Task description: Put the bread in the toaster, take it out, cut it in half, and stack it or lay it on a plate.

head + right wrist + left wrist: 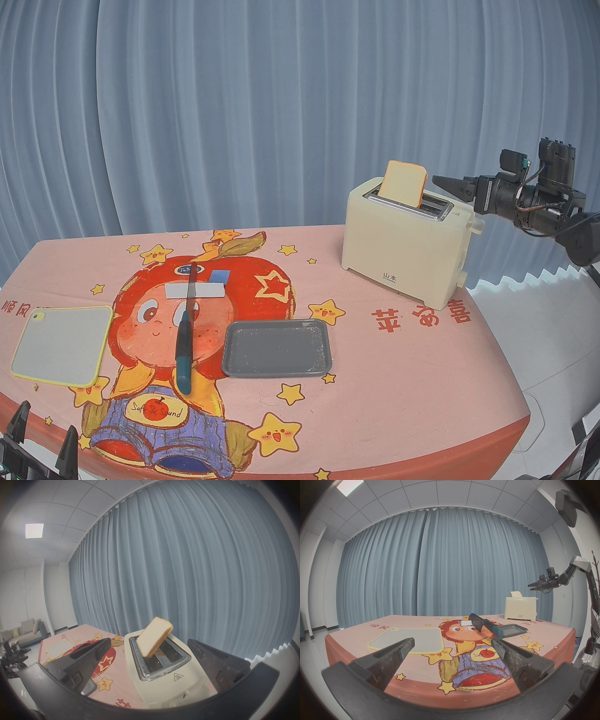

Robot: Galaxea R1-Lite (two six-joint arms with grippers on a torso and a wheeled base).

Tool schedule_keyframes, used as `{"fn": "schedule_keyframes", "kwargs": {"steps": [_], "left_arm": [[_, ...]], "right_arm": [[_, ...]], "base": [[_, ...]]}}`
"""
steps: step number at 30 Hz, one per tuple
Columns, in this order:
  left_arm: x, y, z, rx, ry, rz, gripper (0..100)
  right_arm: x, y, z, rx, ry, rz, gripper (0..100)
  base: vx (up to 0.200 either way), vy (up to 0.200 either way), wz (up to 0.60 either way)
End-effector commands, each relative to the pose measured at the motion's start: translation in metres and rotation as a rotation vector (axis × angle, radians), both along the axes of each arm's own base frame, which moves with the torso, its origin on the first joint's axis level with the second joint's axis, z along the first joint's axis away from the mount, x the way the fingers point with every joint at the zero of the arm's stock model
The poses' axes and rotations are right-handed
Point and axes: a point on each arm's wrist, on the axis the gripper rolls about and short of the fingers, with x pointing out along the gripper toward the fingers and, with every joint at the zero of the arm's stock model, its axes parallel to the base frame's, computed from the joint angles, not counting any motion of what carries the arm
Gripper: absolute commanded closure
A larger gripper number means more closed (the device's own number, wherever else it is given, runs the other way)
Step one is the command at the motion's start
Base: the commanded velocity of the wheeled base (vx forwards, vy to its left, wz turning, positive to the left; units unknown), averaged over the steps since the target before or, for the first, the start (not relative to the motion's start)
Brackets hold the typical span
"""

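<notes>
Pale tan bread slice [404, 182] stands tilted in cream two-slot toaster [400, 250], far right of pink-clothed desk [406, 375]. Right gripper [445, 184] just beside it, jaws open. Left gripper [452, 641] low at near edge, jaws open.

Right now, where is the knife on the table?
In the head view the knife lies left of centre, between the cutting board and the grey tray, its blade pointing away from the robot.
</notes>
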Motion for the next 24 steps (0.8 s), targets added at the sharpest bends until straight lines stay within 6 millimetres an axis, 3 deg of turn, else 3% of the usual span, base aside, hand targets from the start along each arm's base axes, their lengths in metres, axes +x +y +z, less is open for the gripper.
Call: {"fn": "schedule_keyframes", "kwargs": {"steps": [1, 17, 24], "left_arm": [[0.001, 0.0, -0.005, 0.0, 0.015, 0.0, 0], [0.001, 0.0, -0.005, 0.0, 0.017, -0.002, 0], [0.001, 0.0, -0.005, 0.0, 0.017, 0.001, 0]], "right_arm": [[0.016, 0.009, 0.003, 0.004, 0.032, 0.027, 0], [0.061, 0.02, 0.0, 0.075, 0.168, 0.015, 0], [0.078, 0.025, -0.019, 0.069, 0.197, 0.01, 0]], "base": [[0.0, 0.0, 0.0], [0.0, 0.0, 0.0], [0.0, 0.0, 0.0]]}}
